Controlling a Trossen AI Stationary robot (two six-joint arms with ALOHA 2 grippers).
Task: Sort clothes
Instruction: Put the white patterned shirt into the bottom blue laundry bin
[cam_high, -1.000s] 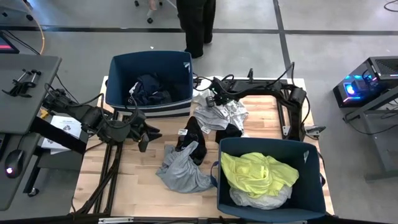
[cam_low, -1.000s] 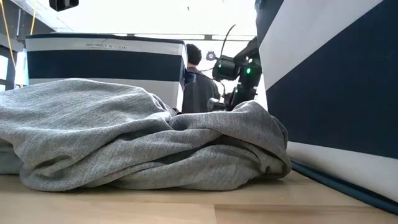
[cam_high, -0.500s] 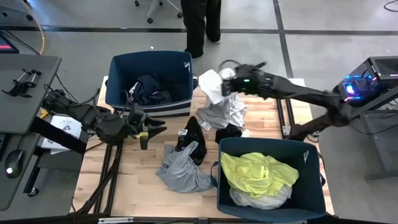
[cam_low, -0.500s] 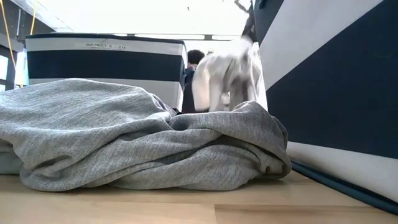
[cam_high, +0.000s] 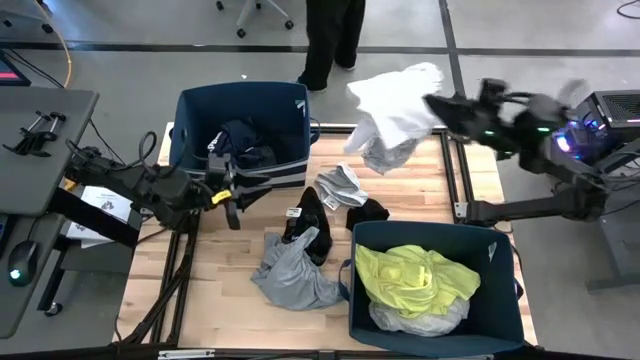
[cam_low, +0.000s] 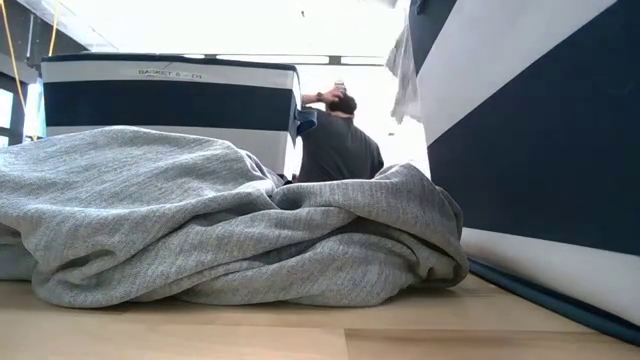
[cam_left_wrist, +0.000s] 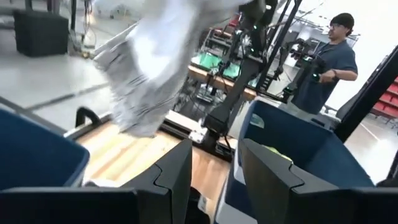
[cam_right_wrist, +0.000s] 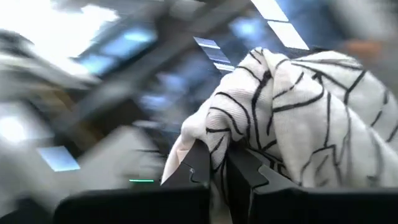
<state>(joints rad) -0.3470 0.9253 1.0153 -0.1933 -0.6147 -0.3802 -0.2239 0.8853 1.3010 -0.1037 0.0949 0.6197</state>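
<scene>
Aloft, right claw (cam_high: 437, 105) clamps white printed garment (cam_high: 395, 110), hanging lengthwise downward; left claw (cam_high: 232, 200) open.

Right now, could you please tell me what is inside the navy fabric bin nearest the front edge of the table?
In the navy fabric bin, a crumpled bright yellow garment lies on top, with a pale grey garment showing beneath its front edge. Anything deeper is covered.

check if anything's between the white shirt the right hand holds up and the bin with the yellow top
Yes, a black garment and a small grey-and-white cloth on the table. The white shirt hangs from the right hand above the table, and the bin is open-topped.
</scene>
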